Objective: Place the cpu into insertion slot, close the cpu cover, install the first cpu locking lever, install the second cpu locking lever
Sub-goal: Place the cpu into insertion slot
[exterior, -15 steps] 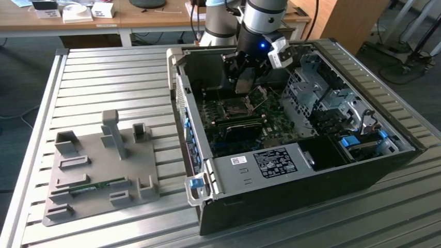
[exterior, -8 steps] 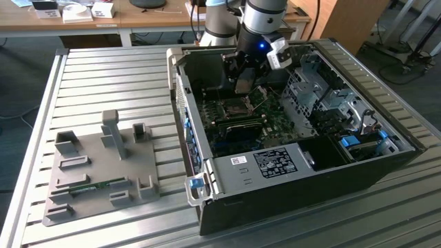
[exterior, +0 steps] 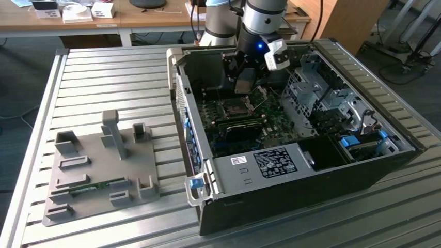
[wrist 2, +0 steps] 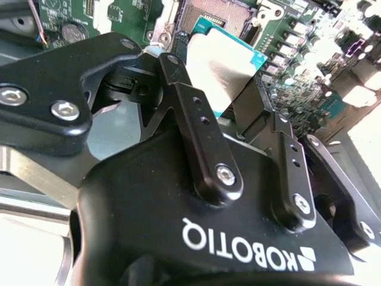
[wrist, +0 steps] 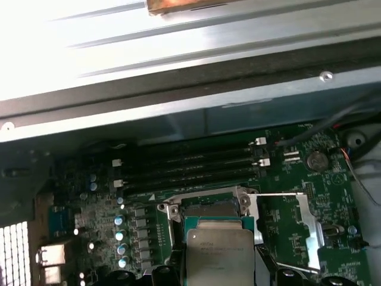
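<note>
Cpu (wrist: 220, 253) hangs pinched at its edges in my gripper (wrist: 220, 273), just above the insertion slot (wrist: 208, 207) and not yet seated. From the exterior view's left I see the grey parts fixture (exterior: 103, 175) on the bench (exterior: 103, 67), then the open computer case (exterior: 206, 186). Beside the slot, the cpu cover (wrist: 309, 225) looks swung open. I'd lower the chip level, edges square to the rim, without force.

A slatted metal table (exterior: 103, 67) is spanning the foreground, with a wooden desk (exterior: 138, 19) standing behind it and carrying small white boxes (exterior: 77, 13). Grey floor (exterior: 20, 88) is showing at the exterior view's left. Cables (exterior: 403, 70) are trailing across it at the exterior view's right, near a wooden panel (exterior: 337, 23).
</note>
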Tool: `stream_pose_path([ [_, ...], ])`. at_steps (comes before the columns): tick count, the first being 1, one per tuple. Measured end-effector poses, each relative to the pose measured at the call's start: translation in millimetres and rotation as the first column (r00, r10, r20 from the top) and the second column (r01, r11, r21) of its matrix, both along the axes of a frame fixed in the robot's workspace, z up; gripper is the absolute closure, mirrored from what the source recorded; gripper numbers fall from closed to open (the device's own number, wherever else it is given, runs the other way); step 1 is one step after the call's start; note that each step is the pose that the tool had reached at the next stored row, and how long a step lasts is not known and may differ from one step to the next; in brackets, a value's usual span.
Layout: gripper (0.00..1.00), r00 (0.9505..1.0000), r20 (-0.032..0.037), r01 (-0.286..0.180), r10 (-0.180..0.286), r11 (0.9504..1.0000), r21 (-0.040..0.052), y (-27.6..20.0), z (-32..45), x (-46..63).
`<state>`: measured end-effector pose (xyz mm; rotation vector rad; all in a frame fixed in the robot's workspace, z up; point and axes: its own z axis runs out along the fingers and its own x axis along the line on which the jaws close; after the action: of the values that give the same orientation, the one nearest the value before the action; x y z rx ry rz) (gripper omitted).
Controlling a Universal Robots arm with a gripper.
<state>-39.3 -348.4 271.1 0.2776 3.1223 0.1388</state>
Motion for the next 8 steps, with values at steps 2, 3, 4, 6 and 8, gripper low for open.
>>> stream_pose_path([
  [2,0.46,0.9999,0.0,0.017,-0.017,0.9999,0.0001,0.0,-0.1,0.0],
  [3,0.46,0.9998,0.0,0.018,-0.018,0.9998,0.0002,0.0,-0.1,0.0],
  [4,0.46,0.9998,0.0,0.018,-0.018,0.9998,0.0002,0.0,-0.1,0.0],
  [6,0.46,0.9998,0.0,0.018,-0.018,0.9998,0.0001,0.0,-0.1,0.0],
  [8,0.46,0.9998,0.0,0.02,-0.02,0.9998,0.0001,0.0,-0.1,0.0],
])
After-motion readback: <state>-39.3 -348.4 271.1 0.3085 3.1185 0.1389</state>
